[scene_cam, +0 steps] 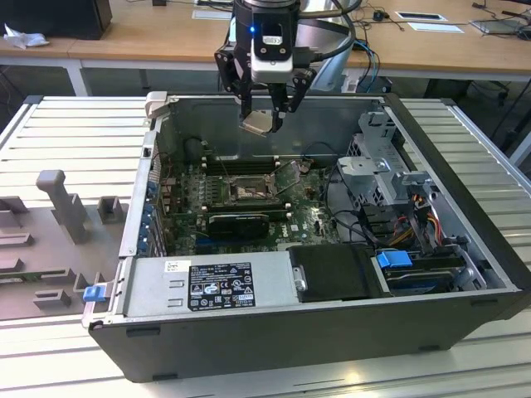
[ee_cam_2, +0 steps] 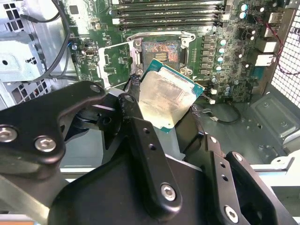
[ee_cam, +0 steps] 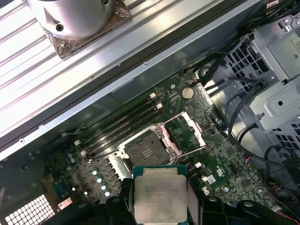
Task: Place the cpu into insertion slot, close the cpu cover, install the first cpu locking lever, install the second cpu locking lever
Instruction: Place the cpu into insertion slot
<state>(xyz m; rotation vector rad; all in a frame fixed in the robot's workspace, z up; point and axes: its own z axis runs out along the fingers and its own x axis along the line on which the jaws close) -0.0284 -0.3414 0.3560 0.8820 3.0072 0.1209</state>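
Inside the open computer case [scene_cam: 332, 327], the fingers [ee_cam_2: 140, 136] clamp the cpu [ee_cam_2: 168, 99] between their tips, its square metal top up and slightly tilted, above the bare insertion slot [ee_cam_2: 161, 52], with the raised cpu cover [ee_cam: 197, 131] beside and black memory slots [ee_cam_2: 168, 14] beyond.

Robotics lab: desks [scene_cam: 124, 41], opened computer case [scene_cam: 290, 340]

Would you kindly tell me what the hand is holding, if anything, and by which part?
The hand holds the cpu, pinched by two opposite side edges between its fingers, its metal top uncovered.
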